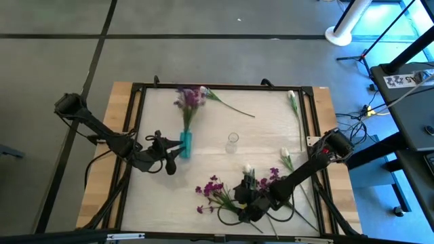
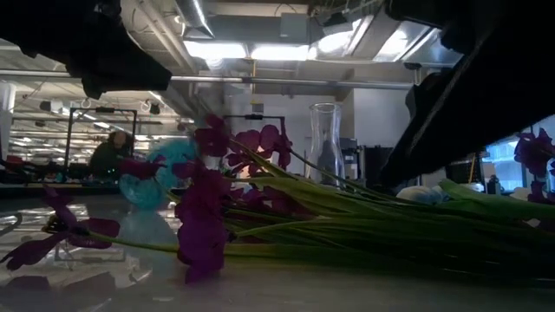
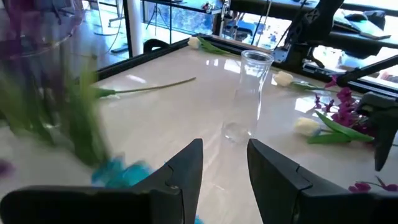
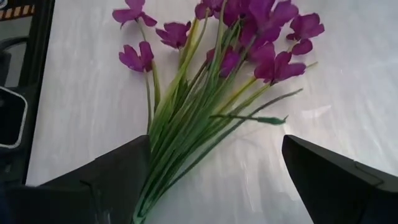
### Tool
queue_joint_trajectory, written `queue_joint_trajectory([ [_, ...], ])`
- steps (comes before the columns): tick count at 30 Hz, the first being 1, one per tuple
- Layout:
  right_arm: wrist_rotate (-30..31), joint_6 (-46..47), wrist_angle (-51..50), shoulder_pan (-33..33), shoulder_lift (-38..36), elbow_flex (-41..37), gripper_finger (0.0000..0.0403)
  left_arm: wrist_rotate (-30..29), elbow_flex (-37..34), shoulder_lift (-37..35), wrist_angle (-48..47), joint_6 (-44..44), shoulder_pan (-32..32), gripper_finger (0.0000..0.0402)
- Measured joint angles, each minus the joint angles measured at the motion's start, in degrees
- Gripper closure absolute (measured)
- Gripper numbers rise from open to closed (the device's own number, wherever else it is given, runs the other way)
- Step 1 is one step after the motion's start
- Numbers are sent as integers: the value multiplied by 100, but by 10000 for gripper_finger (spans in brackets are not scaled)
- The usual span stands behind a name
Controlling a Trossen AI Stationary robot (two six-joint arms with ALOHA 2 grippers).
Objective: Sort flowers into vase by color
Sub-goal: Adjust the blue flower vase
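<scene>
From above, the left gripper (image 1: pixel 178 150) is beside a blue vase (image 1: pixel 185 144) holding purple flowers (image 1: pixel 189 99), left of the table's (image 1: pixel 224 176) centre. The right wrist view shows the right gripper (image 4: pixel 211 180) spread wide around a purple bunch's (image 4: pixel 205 87) stems near the front edge

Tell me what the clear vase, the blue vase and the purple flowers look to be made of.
Clear vase: probably glass or clear plastic, glossy; the table shows through it.
Blue vase: translucent turquoise, likely tinted glass or plastic.
Purple flowers: look artificial, matte fabric-like petals on smooth plastic-looking green stems.
</scene>
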Motion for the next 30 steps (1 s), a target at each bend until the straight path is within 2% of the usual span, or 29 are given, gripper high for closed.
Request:
queue_joint_trajectory([
  [4,-2,0,-4,0,-4,0,40,110,1,0,96,-199,89,280],
  [8,0,-38,-25,-9,-70,0,40,715,76,0,24,-768,764,280],
  [13,-87,-52,-257,-166,-254,0,40,1659,417,2,-853,-962,1926,269],
  [19,-739,-341,-933,-360,-538,0,40,2821,950,509,-2048,-1291,2995,219],
  [21,-881,-555,-1176,-438,-588,0,40,3108,1229,845,-2518,-1444,3097,204],
  [27,-909,-942,-1782,-660,-621,3,40,3187,2381,1650,-4555,-2178,3028,188],
  [30,-931,-1004,-2156,-662,-631,0,40,3687,2696,1815,-5095,-2489,3026,188],
])
